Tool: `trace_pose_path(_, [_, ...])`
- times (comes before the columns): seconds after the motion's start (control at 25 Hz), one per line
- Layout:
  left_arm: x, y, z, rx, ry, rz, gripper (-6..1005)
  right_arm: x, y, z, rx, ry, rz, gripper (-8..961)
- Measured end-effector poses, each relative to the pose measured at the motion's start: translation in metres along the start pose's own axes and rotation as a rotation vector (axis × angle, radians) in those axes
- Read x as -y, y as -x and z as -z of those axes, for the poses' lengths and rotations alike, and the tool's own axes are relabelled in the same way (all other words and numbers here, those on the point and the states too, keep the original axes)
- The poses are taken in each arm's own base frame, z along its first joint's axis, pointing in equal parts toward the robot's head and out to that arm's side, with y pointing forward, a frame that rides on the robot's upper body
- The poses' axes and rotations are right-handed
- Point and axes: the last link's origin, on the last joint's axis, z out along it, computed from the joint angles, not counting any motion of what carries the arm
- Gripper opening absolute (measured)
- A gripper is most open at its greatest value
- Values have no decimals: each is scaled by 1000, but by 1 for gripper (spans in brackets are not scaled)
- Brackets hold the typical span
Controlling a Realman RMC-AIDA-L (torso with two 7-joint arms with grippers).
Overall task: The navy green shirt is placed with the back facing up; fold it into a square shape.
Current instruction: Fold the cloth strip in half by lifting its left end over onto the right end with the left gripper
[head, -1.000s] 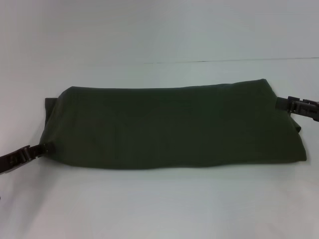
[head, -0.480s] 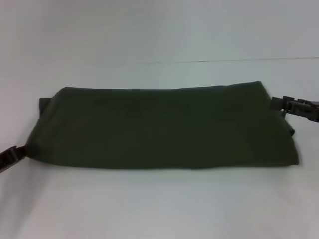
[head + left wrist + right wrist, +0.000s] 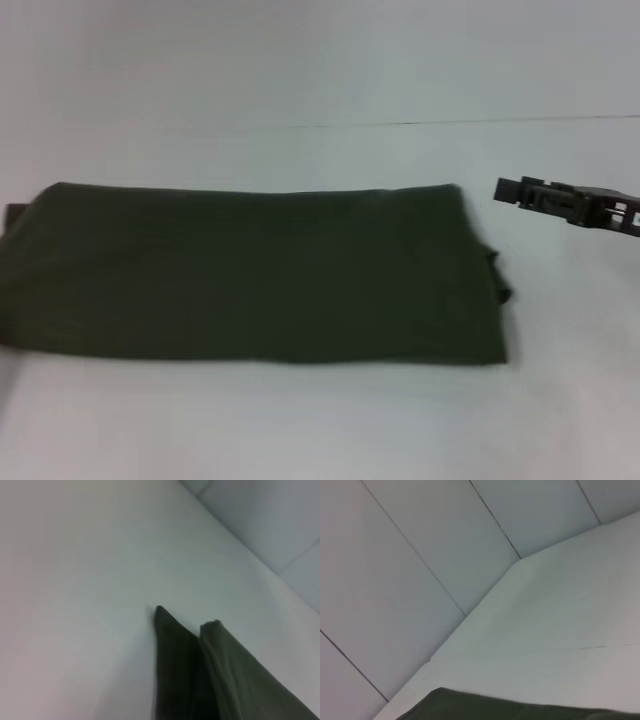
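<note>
Nearest me in the head view I had a bare strip of the white table [image 3: 320,430], with nothing lying on it. Beyond that strip lay the navy green shirt [image 3: 260,275], folded into a long flat band running across the table, its left end reaching the edge of my head view and its right end stopping well past the middle. At that right end a lower layer of cloth stuck out slightly from under the top fold. The shirt lay flat on the table and only the left gripper touched it.

My left wrist view showed two folded corners of the shirt [image 3: 200,670] lying side by side on the table, but not the left gripper itself; its fingers were closed on the shirt.

Farther back and off to the right, the right gripper [image 3: 510,190] hung just above the table, near the far right corner of the shirt and clear of it, pointing toward the cloth. Its fingers held nothing; I could not tell whether they were parted or closed.

The right wrist view caught one dark edge of the shirt [image 3: 485,707], then open table, and behind that the pale panelled wall [image 3: 420,555] with thin seams running across it.
</note>
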Motion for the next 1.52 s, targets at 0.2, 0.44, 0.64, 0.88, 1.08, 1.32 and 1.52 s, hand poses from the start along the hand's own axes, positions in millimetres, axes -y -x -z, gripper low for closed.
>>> trace_pose_path(0.2, [16, -7, 23, -54, -62, 9, 39, -1, 5, -11, 0, 6, 4, 790])
trace_pose_path(0.44, [23, -11, 36, -85, -91, 21, 40, -2, 6, -14, 0, 5, 9, 789])
trace_pose_path(0.64, [1, -16, 30, -94, 37, 9, 41, 2, 3, -6, 3, -9, 8, 789])
trace_pose_path(0.88, [-63, -22, 8, -102, 373, -40, 40, 8, -5, 12, 9, -29, 0, 790])
trace_pose_path(1.08, [-171, -5, -49, -42, 815, -95, 41, 13, -8, 38, 31, -44, -1, 790])
trace_pose_path(1.32, [-225, 44, -94, 47, 963, -66, 40, 17, -8, 70, 48, -54, 2, 789])
trace_pose_path(1.52, [-242, 110, -120, 17, 861, -36, 64, 19, -8, 83, 48, -66, 15, 790])
